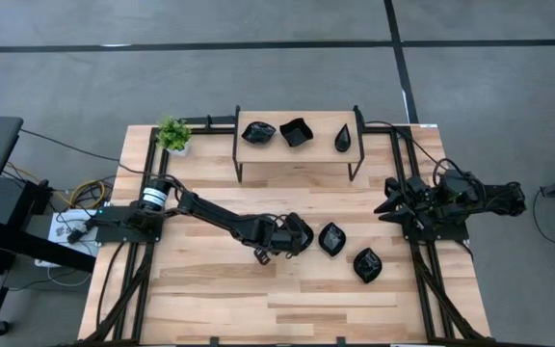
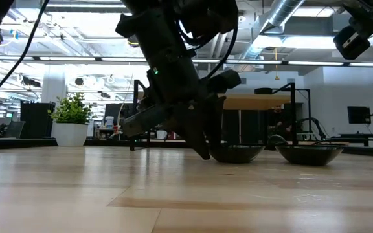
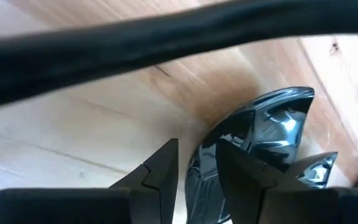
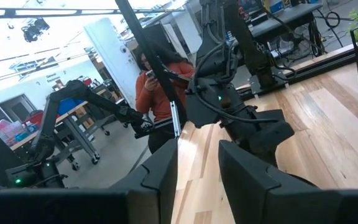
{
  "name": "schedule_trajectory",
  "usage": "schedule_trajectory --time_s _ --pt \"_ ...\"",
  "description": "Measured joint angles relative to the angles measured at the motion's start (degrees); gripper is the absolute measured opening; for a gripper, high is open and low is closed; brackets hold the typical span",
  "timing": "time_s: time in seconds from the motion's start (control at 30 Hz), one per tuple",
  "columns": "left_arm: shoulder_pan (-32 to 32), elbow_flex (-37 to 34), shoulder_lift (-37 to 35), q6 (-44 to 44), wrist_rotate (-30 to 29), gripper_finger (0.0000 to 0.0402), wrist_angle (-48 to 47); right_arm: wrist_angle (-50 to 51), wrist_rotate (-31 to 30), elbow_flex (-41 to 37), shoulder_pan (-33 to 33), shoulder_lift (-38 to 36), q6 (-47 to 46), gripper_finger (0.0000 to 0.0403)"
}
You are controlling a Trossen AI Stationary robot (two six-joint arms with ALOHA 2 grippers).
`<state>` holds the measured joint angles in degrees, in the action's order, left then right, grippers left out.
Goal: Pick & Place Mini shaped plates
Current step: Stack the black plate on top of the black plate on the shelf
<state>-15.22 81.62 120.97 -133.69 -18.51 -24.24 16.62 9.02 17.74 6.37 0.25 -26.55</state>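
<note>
Glossy black mini shaped plates are split: three sit on the small raised wooden shelf (image 1: 297, 146) at twelve o'clock, while three lie on the pale wood counter (image 1: 210, 289), one (image 1: 331, 238) near centre and two (image 1: 367, 264) at its four o'clock. The left end effector (image 1: 292, 236), just at nine o'clock of the central plate, has its fingers (image 3: 160, 168) parted at that plate's rim without gripping it, so I judge three placements remain. The right end effector (image 1: 393, 204) waits at three o'clock, unclenched and empty.

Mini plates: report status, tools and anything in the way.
Left tool low at table centre, fingers apart beside a glossy black mini plate, nothing gripped. Right tool parked at right edge, fingers apart. Two more black plates close by; three on the raised shelf.
</note>
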Motion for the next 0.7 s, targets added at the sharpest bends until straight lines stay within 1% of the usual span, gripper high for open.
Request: schedule_trajectory --time_s 0.07,0.2,0.37,0.47,0.7 --pt "0.0 0.0 0.1 0.1 0.2 0.0108 -0.2 0.0 0.0 0.0 0.0 0.0 0.0 0.0112" --pt "0.2 0.2 1.2 0.2 2.7 0.0107 1.0 0.0 0.0 0.0 0.0 0.0 0.0 0.0112" --pt "-0.1 0.2 1.4 0.1 2.0 0.0092 2.2 0.0 0.0 0.0 0.0 0.0 0.0 0.0112" --pt "-0.1 0.1 1.3 0.4 1.7 0.0073 2.1 0.0 0.0 0.0 0.0 0.0 0.1 0.0112" --pt "0.0 0.0 1.3 0.8 1.3 0.0014 2.4 0.0 0.0 0.0 0.0 0.0 0.1 0.0112"
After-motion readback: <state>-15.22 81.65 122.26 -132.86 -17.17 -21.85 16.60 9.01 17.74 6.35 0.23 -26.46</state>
